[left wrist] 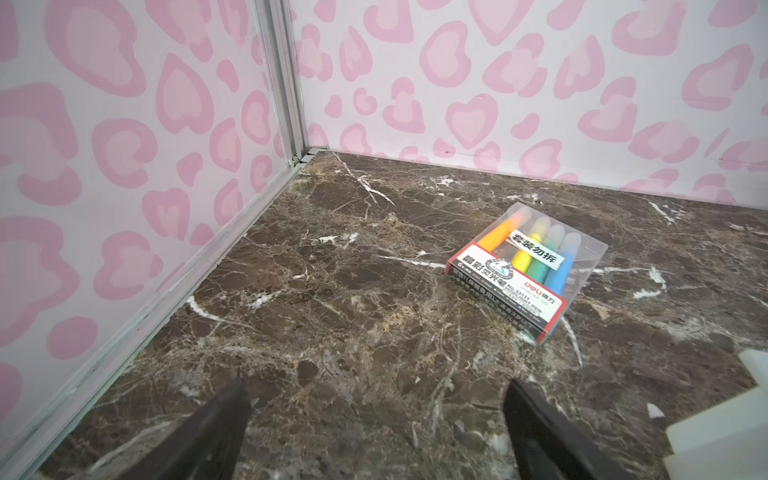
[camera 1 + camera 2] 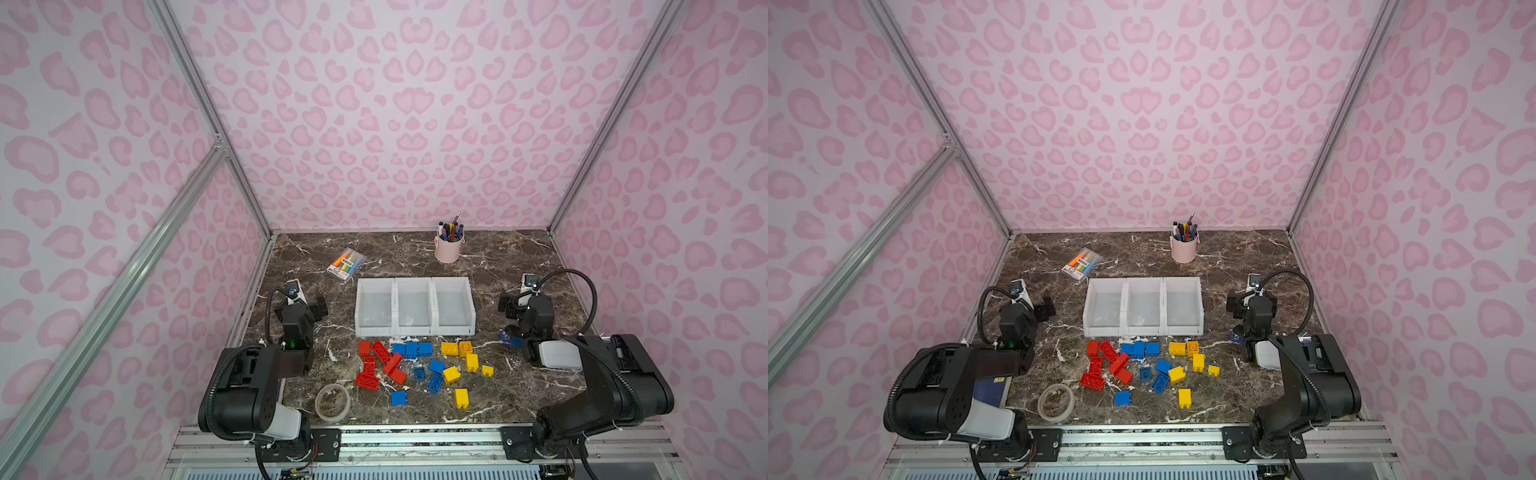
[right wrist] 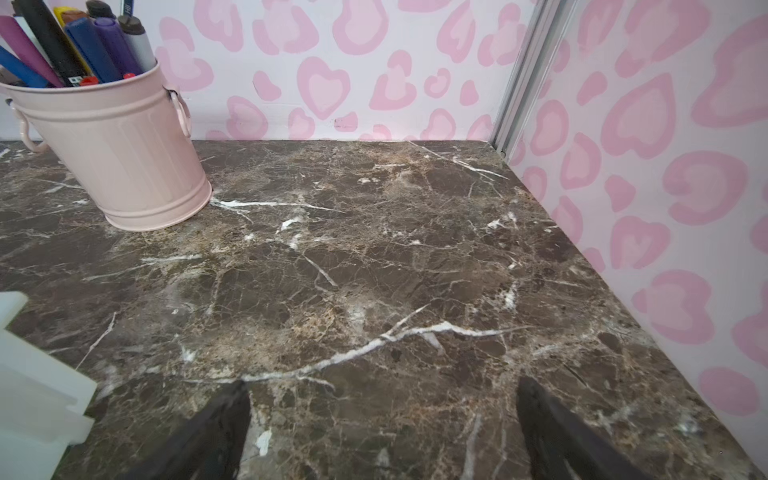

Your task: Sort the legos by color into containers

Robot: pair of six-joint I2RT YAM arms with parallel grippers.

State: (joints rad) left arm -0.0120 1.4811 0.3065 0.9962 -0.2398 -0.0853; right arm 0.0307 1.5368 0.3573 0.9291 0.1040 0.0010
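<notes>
Finding the legos (image 2: 436, 366) in both top views only, loose on the marble table (image 2: 519, 399) just in front of the containers (image 2: 413, 330): reds left, blues middle, yellows right, several touching or overlapping, so an exact count hard to make. Missing them wholly from the wrist views, with only a cropped white corner of the containers at the frame edge of each.

Showing the left gripper (image 1: 376, 386) there as two black fingers (image 1: 224, 428), cut off by the frame, spread wide over bare marble and pinching nothing; same for the right gripper (image 3: 382, 384), fingers (image 3: 557, 432) wide apart and holding nothing. Too small and foreshortened from above to read either.

Reading the printed label on the highlighter pack (image 1: 528, 270) from the left wrist view only; just a blurred colour strip from above. Cropping the pen cup (image 3: 116, 153) and its markers in the right wrist view.

Glimpsing a dark blue flat thing (image 2: 992, 390) under the left arm in a top view, partly covered. Unable to name the blue piece (image 2: 511, 338) beside the right arm. Lying near the reds, a clear tape roll (image 2: 332, 402).
</notes>
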